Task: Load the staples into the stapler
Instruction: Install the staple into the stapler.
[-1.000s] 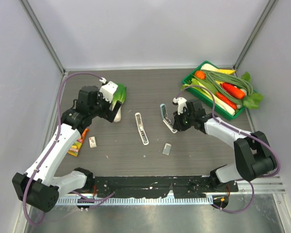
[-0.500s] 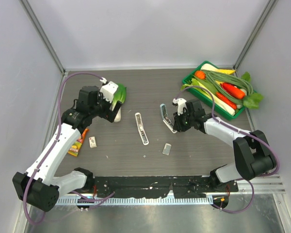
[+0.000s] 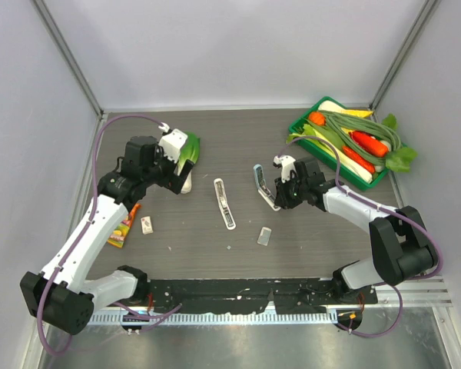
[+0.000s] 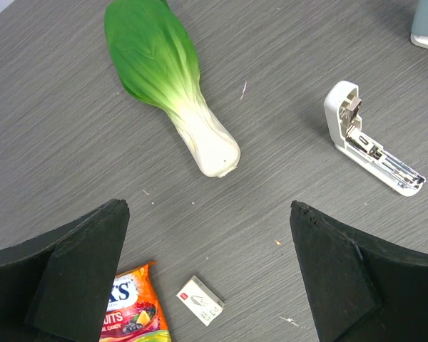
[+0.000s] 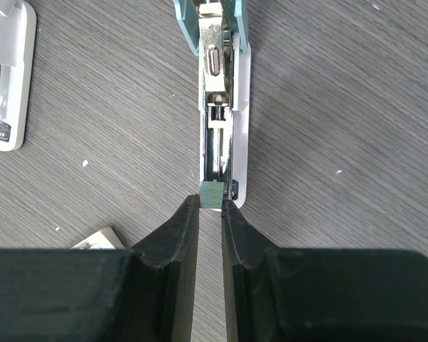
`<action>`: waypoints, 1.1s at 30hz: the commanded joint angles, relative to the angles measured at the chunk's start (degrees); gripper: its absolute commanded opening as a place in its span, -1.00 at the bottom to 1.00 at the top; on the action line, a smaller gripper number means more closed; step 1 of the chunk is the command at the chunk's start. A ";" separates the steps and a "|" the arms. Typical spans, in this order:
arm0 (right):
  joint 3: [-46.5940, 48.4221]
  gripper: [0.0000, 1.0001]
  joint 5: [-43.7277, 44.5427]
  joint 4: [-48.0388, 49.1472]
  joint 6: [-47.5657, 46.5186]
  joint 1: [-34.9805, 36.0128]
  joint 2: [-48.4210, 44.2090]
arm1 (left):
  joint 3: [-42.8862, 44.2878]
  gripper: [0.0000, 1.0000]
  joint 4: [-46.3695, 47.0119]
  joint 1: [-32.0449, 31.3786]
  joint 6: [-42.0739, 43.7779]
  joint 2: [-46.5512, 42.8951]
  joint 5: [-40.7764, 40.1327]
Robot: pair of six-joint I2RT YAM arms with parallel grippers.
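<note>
The white stapler (image 3: 224, 204) (image 4: 371, 146) lies in the middle of the table with its metal channel showing. A tiny whitish staples box (image 3: 147, 224) (image 4: 200, 301) lies on the left, below my open left gripper (image 3: 170, 165) (image 4: 208, 206), which hovers with nothing between its fingers. A second stapler (image 3: 263, 188) (image 5: 225, 107), white base with its pale blue-green lid swung up, lies in front of my right gripper (image 3: 276, 193) (image 5: 211, 203). That gripper is shut on a small silvery strip of staples (image 5: 212, 193) at the near end of this stapler's channel.
A toy bok choy (image 3: 189, 150) (image 4: 171, 78) lies by the left gripper. An orange candy bag (image 3: 123, 227) (image 4: 132, 313) lies beside the staples box. A small greyish box (image 3: 264, 236) sits near the front. A green tray (image 3: 296, 129) of toy vegetables stands at the back right.
</note>
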 commanded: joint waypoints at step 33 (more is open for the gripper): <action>1.71 -0.60 -1.38 1.47 0.71 -0.99 -1.82 | -0.21 1.00 2.12 0.47 -0.83 -0.11 1.08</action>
